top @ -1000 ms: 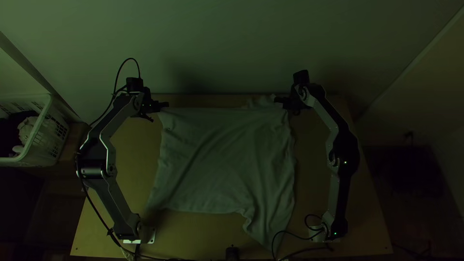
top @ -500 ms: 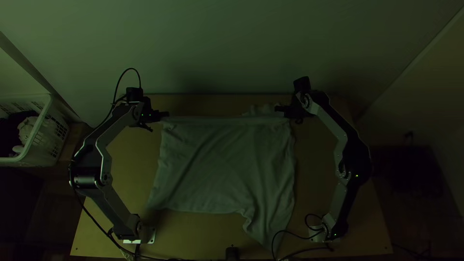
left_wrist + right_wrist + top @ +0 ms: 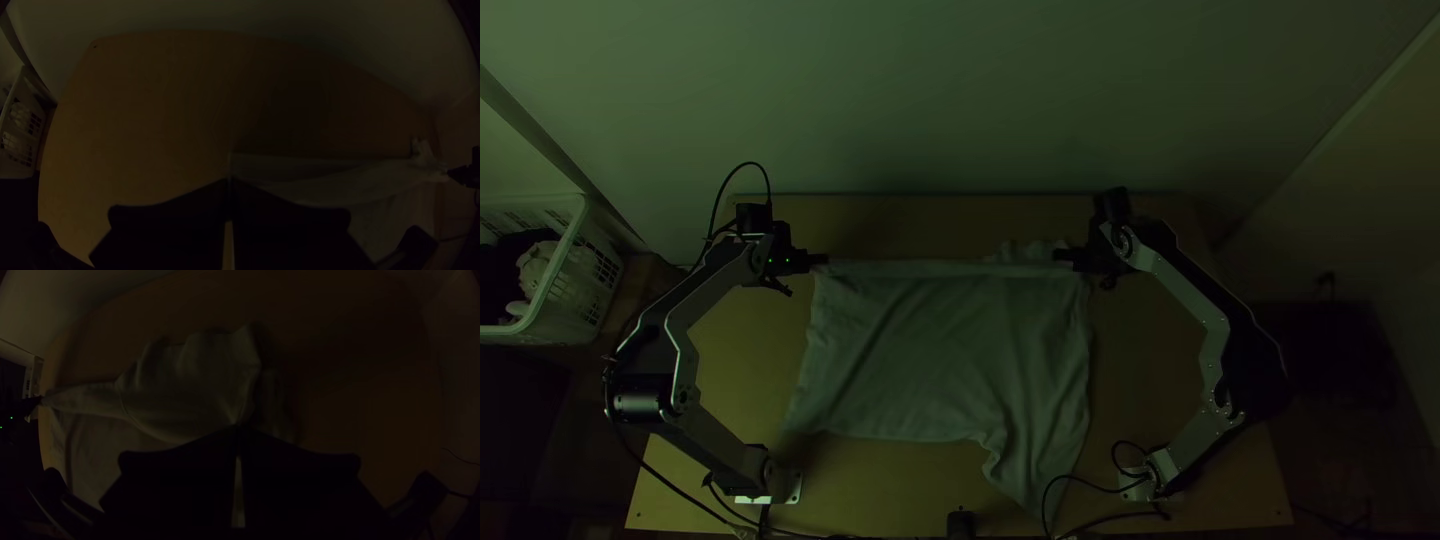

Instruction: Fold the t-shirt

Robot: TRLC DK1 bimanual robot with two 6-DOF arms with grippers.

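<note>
Across the middle of the table (image 3: 1135,370), we see the pale T-shirt (image 3: 940,350) spread wide, its far side drawn into a straight, narrow band between our two grippers. Our left gripper (image 3: 821,261) has its jaws together on the shirt's far left corner; in the left wrist view the cloth's edge runs right into the seam between them. Our right gripper (image 3: 1063,256) is clamped on the far right corner in the same way, with a loose, rumpled part of the shirt standing out beyond the band just beside it.

For room, we have a strip of bare wood between that band and the table's far edge, and wider bare stretches on both sides of the shirt. The near hem lies well in from the near edge on the left, but on the right a tapering piece of cloth runs down close to that edge, next to a looping black cable (image 3: 1092,488). We can't tell whether the two touch there. Both our elbows stick out past the table's side edges, the left one toward a white slatted basket (image 3: 572,265) of clothes. A small black object (image 3: 961,524) sits at the near edge, between the arms' bases.
</note>
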